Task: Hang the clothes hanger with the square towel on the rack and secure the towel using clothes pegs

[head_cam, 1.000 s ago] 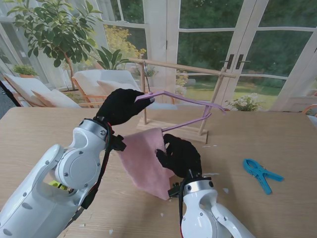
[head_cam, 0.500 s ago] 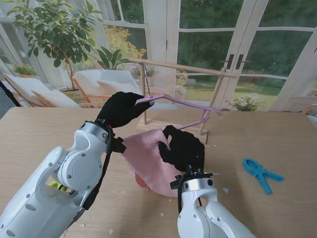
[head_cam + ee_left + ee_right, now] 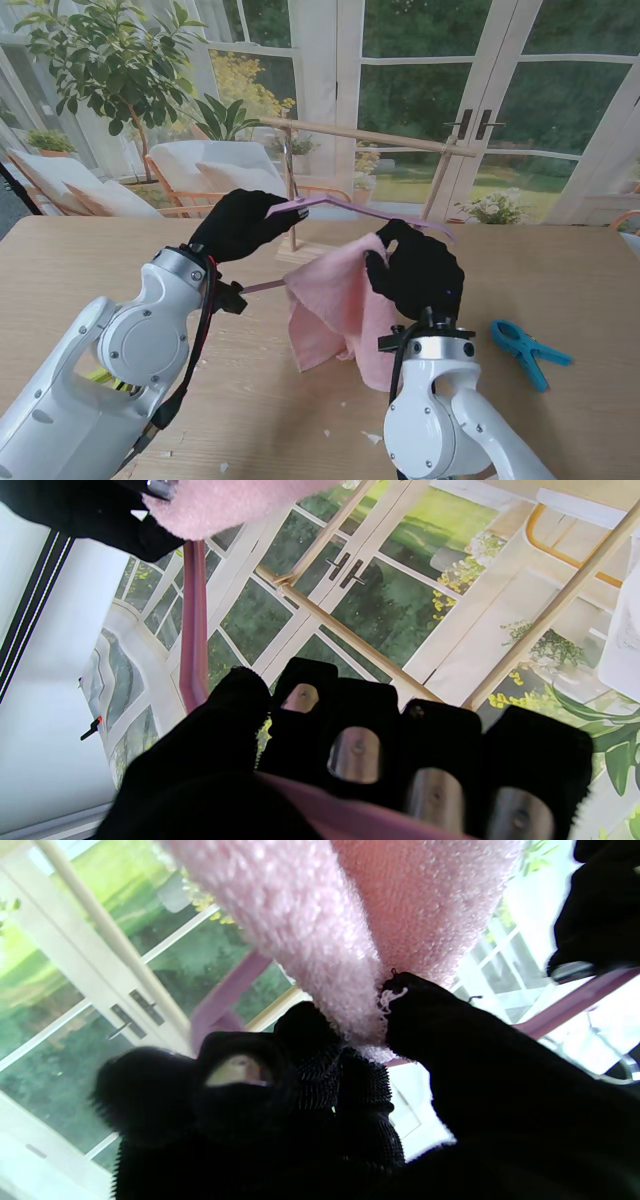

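My left hand is shut on one end of the purple clothes hanger, held up in front of the wooden rack. In the left wrist view the fingers wrap the hanger's bar. My right hand is shut on the pink square towel, pinching an upper edge near the hanger's middle. The towel hangs down in folds toward the table. In the right wrist view the towel is clamped between thumb and fingers. A blue clothes peg lies on the table at the right.
The wooden table carries small white scraps near my arms. The rack's base stands on the table behind the towel. Glass doors and plants lie beyond the table's far edge.
My right hand has risen and moved right, carrying the towel's pinched edge higher. The hanger has levelled slightly in my left hand.
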Controlling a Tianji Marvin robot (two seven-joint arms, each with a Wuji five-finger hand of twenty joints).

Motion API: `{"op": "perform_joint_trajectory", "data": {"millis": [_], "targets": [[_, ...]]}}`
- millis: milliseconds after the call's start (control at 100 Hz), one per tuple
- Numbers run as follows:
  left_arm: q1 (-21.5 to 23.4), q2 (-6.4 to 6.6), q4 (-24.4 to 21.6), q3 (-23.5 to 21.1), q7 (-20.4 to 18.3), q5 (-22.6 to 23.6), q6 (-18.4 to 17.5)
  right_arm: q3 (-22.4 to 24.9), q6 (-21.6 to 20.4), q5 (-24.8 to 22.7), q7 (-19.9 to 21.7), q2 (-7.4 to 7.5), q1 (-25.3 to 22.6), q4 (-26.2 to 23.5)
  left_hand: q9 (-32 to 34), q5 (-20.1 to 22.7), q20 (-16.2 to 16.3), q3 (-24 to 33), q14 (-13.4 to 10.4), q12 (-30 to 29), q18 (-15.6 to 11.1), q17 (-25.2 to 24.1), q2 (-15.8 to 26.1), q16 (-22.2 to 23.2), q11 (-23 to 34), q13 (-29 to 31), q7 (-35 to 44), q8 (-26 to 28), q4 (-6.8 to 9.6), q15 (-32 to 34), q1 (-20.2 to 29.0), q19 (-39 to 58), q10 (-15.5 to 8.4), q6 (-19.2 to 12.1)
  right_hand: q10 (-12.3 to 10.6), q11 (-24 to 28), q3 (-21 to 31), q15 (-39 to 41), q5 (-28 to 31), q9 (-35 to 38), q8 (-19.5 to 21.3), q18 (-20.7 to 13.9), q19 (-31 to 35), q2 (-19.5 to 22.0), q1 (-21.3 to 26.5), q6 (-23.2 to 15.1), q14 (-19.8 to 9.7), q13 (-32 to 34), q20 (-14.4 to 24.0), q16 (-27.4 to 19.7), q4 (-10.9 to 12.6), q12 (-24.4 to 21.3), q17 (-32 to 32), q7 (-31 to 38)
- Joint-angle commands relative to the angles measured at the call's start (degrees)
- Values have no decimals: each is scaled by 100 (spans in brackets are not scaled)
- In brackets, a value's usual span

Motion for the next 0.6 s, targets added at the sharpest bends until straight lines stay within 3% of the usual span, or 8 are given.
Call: {"op": "perform_joint_trajectory", "data": {"millis": [0, 410, 590], "targets": [[25, -6, -73, -51, -73, -40, -14, 79, 78, 43, 58, -17, -115, -65, 243, 311, 161, 71, -362, -19, -113, 228, 193, 59, 309, 285, 108, 118, 235, 736, -29, 1679, -119, -25, 19, 209, 125, 266, 102, 227, -22, -481, 446, -48, 202, -127, -112, 179, 2758, 122, -145, 90, 221, 184], [20, -47, -74, -265, 20, -391, -60, 353, 215, 161, 203, 1, -360, 0, 242, 363, 217, 234, -322, -36, -23, 208, 154, 92, 360, 283, 103, 119, 223, 737, -101, 1679, -86, -3, -197, 251, 215, 424, 132, 371, -95, -503, 554, -80, 82, -77, -160, 173, 2667, 235, -50, 126, 381, 254], [11, -49, -152, -333, -19, -532, -23, 369, 216, 235, 294, 11, -355, 120, 241, 366, 231, 256, -321, -39, -4, 204, 151, 102, 372, 283, 102, 120, 218, 738, -114, 1679, -80, -1, -312, 84, 212, 91, 105, 294, -219, -359, 463, -52, -56, -135, 59, 169, 2597, 82, -9, 37, 160, 303]]}}
